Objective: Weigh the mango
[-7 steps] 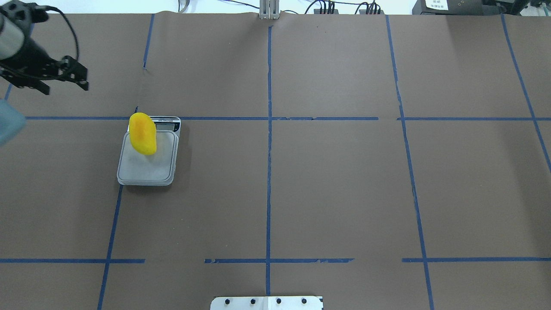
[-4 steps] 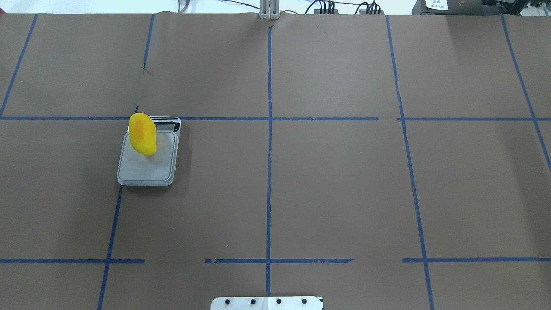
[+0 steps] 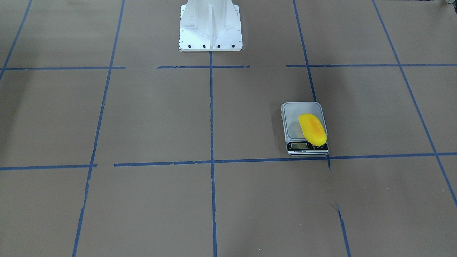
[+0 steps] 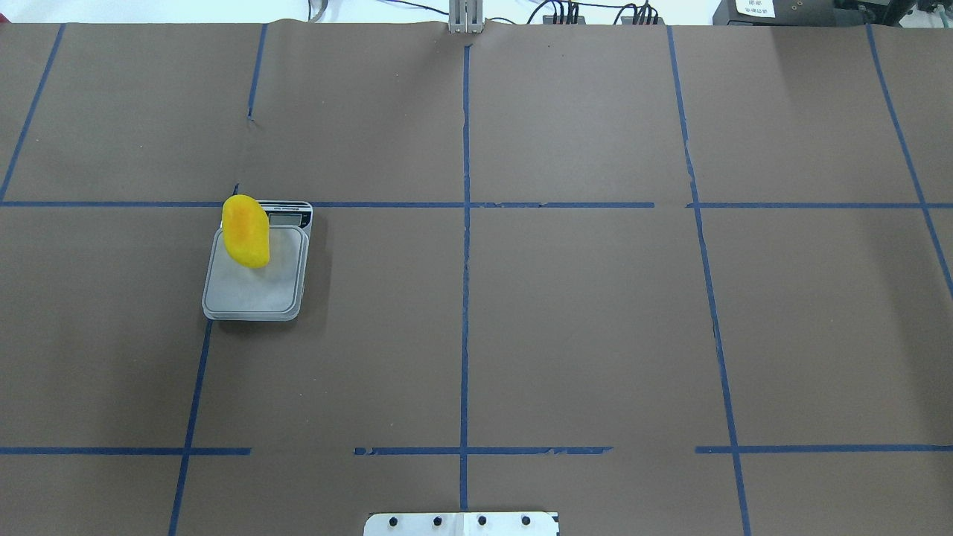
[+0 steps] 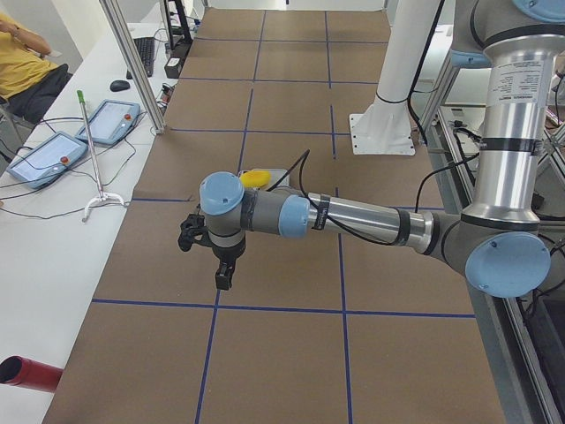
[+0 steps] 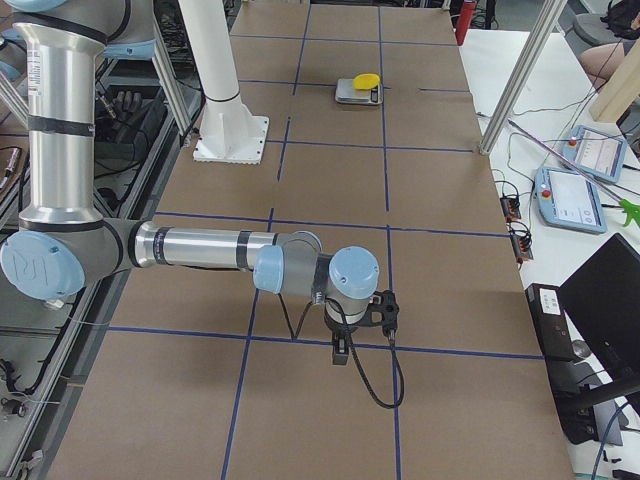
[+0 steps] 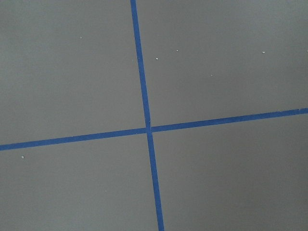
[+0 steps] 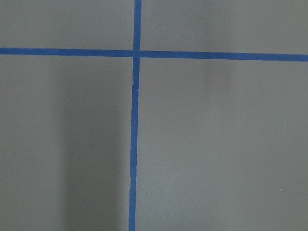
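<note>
The yellow mango (image 4: 246,231) with an orange blush lies on the grey kitchen scale (image 4: 257,294), at the platform's far left corner and partly over the display end. It also shows in the front view (image 3: 312,129), on the scale (image 3: 298,116). Neither gripper touches it. My left gripper (image 5: 216,265) shows only in the left side view, hanging above bare table well away from the scale. My right gripper (image 6: 360,335) shows only in the right side view, far from the scale (image 6: 350,92). I cannot tell whether either is open or shut.
The table is brown paper with a grid of blue tape lines. The white robot base (image 3: 210,25) stands at the table's near-robot edge. Tablets and cables lie on the side bench (image 5: 53,150) beyond the table.
My left gripper, seen at the upper left of the overhead view one second ago, has moved out of that view. The mango and scale have not moved.
</note>
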Controlling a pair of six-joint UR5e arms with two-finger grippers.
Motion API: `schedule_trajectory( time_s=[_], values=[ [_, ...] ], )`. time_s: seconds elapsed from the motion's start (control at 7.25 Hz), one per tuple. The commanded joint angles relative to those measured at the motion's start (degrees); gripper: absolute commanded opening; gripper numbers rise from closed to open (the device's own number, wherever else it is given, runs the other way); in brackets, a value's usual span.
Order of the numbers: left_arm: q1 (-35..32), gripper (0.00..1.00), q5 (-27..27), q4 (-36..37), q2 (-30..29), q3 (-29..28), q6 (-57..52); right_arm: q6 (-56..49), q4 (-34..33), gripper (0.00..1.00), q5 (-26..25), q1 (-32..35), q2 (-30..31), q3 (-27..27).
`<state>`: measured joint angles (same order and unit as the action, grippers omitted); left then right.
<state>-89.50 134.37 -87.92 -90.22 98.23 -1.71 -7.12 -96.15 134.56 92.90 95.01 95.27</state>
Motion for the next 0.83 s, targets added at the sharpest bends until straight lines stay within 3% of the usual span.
schedule_trajectory(
  time_s=[0.0,0.14,0.41,0.69],
  values=[
    [-0.1,1.00,0.1,-0.1,3.5,1.6,-0.4,0.0,0.0,1.00,0.0,0.0,0.1,0.0],
    [-0.3,1.00,0.4,0.0,3.8,2.0,-0.4,0.0,0.0,1.00,0.0,0.0,0.0,0.0],
    [-0.7,1.00,7.0,0.5,3.6,0.7,-0.5,0.0,0.0,1.00,0.0,0.0,0.1,0.0],
    [-0.8,1.00,6.8,0.5,2.9,0.7,-0.7,0.0,0.0,1.00,0.0,0.0,0.1,0.0]
  ],
)
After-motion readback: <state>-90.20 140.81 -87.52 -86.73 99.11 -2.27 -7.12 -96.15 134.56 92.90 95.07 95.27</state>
